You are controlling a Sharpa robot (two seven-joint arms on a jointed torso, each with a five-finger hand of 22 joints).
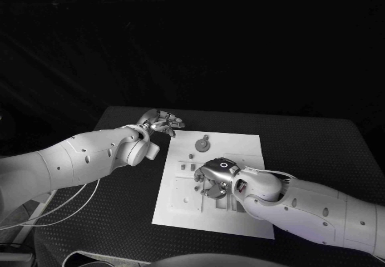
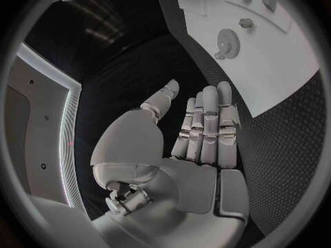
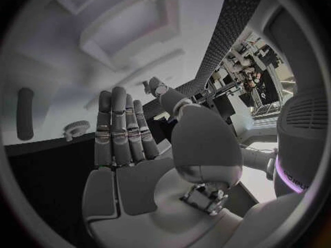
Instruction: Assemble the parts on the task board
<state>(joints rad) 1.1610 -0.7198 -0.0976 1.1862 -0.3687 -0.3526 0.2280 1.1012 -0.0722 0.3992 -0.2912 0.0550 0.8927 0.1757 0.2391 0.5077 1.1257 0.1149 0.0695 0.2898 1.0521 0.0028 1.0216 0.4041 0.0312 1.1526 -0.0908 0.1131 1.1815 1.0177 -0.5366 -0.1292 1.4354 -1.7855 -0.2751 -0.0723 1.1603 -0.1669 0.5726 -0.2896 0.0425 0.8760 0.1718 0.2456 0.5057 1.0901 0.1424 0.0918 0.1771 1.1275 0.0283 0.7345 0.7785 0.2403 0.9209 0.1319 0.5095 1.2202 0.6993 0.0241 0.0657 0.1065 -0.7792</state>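
Barely begun, judging by loose parts point(image 1: 186, 166) lying on the task board point(image 1: 241, 149); both robot hands, left point(image 1: 163, 122) and right point(image 1: 215, 177), flat, empty.

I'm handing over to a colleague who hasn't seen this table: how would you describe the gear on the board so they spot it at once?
Start at the white rectangular task board in the middle of the black table. Near its far edge, just beyond the silver right hand, lies the round grey toothed gear. It is the only circular, toothed piece; the small grey parts nearer the robot are blocky.
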